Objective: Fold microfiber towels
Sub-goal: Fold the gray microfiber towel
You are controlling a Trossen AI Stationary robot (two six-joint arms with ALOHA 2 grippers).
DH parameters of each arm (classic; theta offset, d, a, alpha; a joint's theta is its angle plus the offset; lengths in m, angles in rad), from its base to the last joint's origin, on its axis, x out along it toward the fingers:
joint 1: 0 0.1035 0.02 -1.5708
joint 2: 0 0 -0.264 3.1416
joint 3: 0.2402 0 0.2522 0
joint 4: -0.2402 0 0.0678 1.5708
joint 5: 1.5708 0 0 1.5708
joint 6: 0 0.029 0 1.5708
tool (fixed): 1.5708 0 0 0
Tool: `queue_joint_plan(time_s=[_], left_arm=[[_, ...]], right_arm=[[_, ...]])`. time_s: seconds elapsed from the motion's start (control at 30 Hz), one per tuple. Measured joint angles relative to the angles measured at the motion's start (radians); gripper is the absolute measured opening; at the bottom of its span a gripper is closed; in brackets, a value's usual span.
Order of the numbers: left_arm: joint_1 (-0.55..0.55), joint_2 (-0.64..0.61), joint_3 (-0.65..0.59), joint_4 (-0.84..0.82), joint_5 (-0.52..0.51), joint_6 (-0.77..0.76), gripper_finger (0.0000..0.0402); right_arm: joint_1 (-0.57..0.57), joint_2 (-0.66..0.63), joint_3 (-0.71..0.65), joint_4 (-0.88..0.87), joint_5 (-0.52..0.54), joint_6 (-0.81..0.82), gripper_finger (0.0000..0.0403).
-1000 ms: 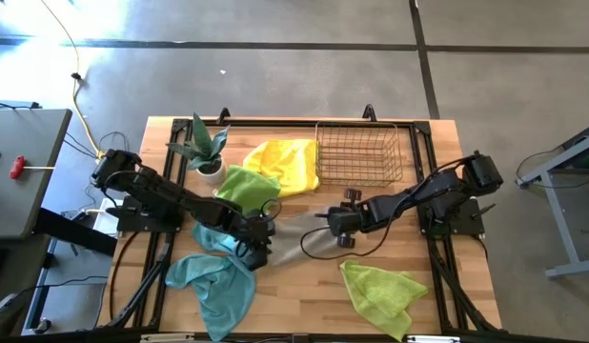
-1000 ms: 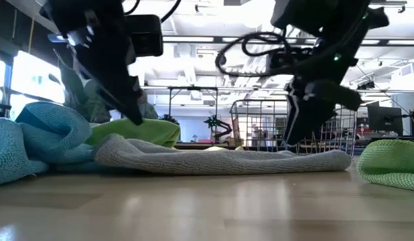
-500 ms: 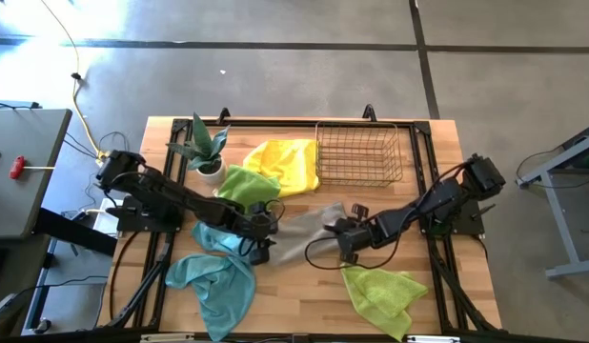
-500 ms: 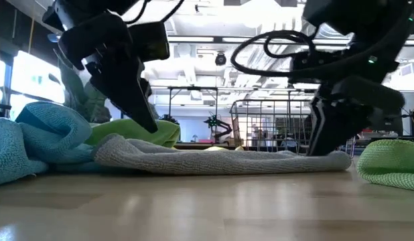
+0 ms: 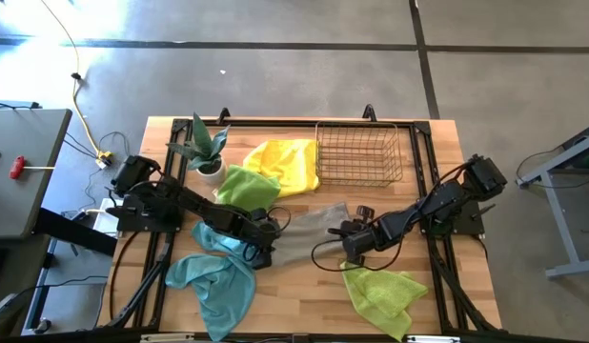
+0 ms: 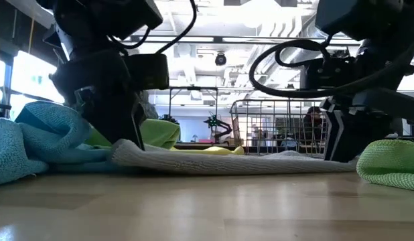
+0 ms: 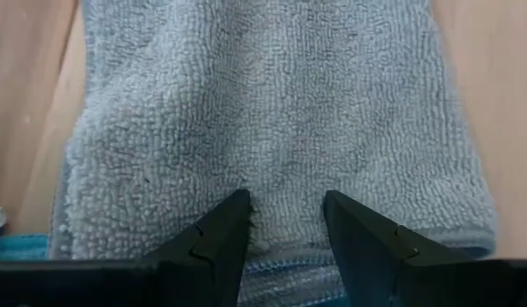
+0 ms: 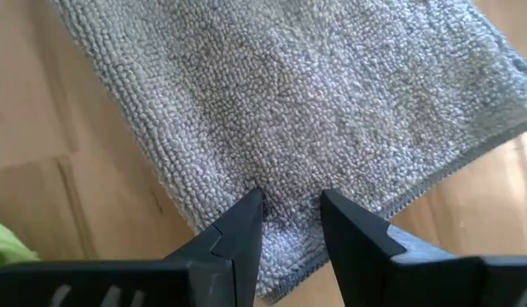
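I see my right gripper [image 5: 351, 250] now sitting nearer the front edge and lower than a second ago, its fingers [image 8: 238, 230] pressed onto the near right corner of the grey towel [image 5: 309, 233]. My left gripper [image 5: 260, 255] has dropped too, down onto the towel's left end. The towel's right end now lies flatter, and the lime green towel [image 6: 391, 164] lies clear of its tip.
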Motion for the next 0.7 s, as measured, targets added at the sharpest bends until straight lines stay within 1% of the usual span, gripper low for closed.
queue_joint_plan(time_s=[0.13, 0.33, 0.47, 0.5, 0.6, 0.7], left_arm=[[0.001, 0.005, 0.003, -0.001, 0.044, -0.02, 0.0149], [-0.004, -0.023, -0.001, -0.022, 0.068, -0.105, 0.0149], [-0.011, -0.024, -0.002, -0.005, 0.069, -0.117, 0.0149], [-0.011, -0.024, -0.002, 0.009, 0.066, -0.117, 0.0149], [-0.005, -0.025, -0.001, 0.051, 0.056, -0.104, 0.0149], [-0.002, -0.038, 0.018, 0.058, 0.044, -0.066, 0.0149]], right_arm=[[-0.009, 0.0, 0.0, -0.022, 0.005, -0.007, 0.0117], [-0.015, 0.001, 0.0, -0.031, 0.008, -0.022, 0.0117], [-0.015, 0.001, 0.0, -0.047, 0.034, -0.024, 0.0117], [-0.015, -0.005, 0.002, -0.059, 0.036, -0.03, 0.0117], [-0.016, -0.037, 0.021, -0.168, 0.037, -0.015, 0.0117], [-0.016, -0.108, 0.062, -0.231, 0.075, 0.026, 0.0117]])
